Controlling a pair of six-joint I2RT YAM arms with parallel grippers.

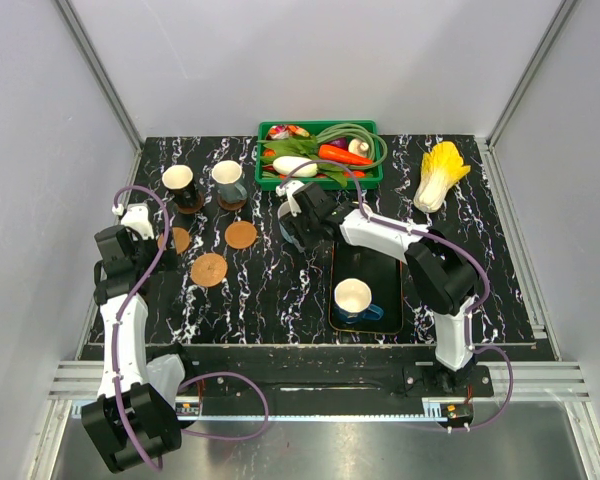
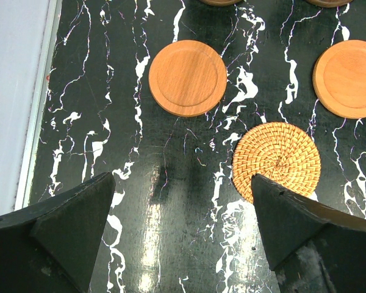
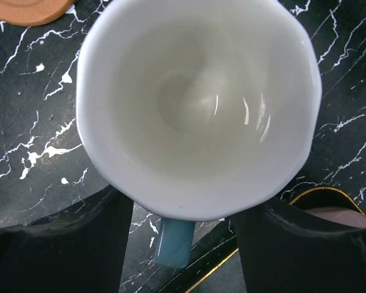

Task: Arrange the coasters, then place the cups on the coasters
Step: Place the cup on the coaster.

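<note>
Just beyond the black tray [image 1: 390, 280], my right gripper [image 3: 180, 210] straddles the handle of the blue cup [image 3: 195, 104], jaws apart (nothing clamped). The cup is beside a coaster [image 3: 24, 9], not on it. The left gripper [image 2: 181, 180] hangs wide open, spare.

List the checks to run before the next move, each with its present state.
1. Left gripper open, empty: ok.
2. Right gripper fingers apart, either side of the blue-handled cup handle: ok.
3. Blue-handled cup on a coaster: not ok; the right wooden coaster lies beside it.
4. That cup resting on the table: ok.
5. Back left cup and back right cup seated on coasters: ok.
6. Woven coaster, left wooden coaster and right wooden coaster free: ok.
</note>
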